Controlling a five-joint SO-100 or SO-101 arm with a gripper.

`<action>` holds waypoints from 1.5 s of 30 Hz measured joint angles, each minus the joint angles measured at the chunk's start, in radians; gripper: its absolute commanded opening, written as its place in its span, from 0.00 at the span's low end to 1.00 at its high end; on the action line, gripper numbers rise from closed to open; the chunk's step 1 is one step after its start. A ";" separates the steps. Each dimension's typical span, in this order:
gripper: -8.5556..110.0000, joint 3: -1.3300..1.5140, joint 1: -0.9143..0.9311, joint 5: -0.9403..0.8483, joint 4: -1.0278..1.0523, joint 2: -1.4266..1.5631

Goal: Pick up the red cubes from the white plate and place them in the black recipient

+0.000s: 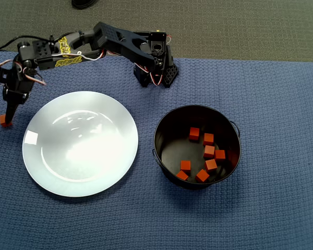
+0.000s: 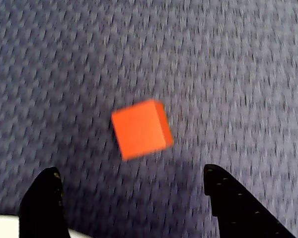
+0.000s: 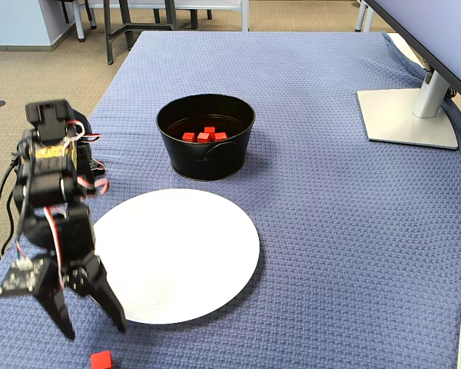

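One red cube (image 1: 2, 120) (image 2: 140, 129) (image 3: 101, 360) lies on the blue cloth, off the white plate (image 1: 80, 143) (image 3: 177, 254) and just beyond its edge. The plate holds no cubes. My gripper (image 1: 9, 122) (image 2: 130, 171) (image 3: 92, 330) hangs open just above the cloth, fingers spread wide. In the wrist view the cube sits a little ahead of the fingertips, roughly centred between them and untouched. Several red cubes (image 1: 208, 151) (image 3: 204, 136) rest on the bottom of the black recipient (image 1: 155, 140) (image 3: 207, 157) on the plate's other side.
The arm's base (image 1: 156, 65) stands at the cloth's far edge in the overhead view. A monitor stand (image 3: 407, 115) occupies the far right in the fixed view. The cloth's edge runs close beside the gripper, with carpet floor (image 3: 31, 84) beyond it.
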 measured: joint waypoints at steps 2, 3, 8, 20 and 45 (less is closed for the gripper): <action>0.33 -0.018 -0.002 -0.017 -0.020 -0.029; 0.33 -0.025 -0.003 -0.028 -0.029 -0.038; 0.30 -0.028 -0.002 -0.054 -0.091 -0.077; 0.13 -0.028 -0.003 -0.074 -0.150 -0.143; 0.07 0.080 -0.067 0.101 -0.063 0.089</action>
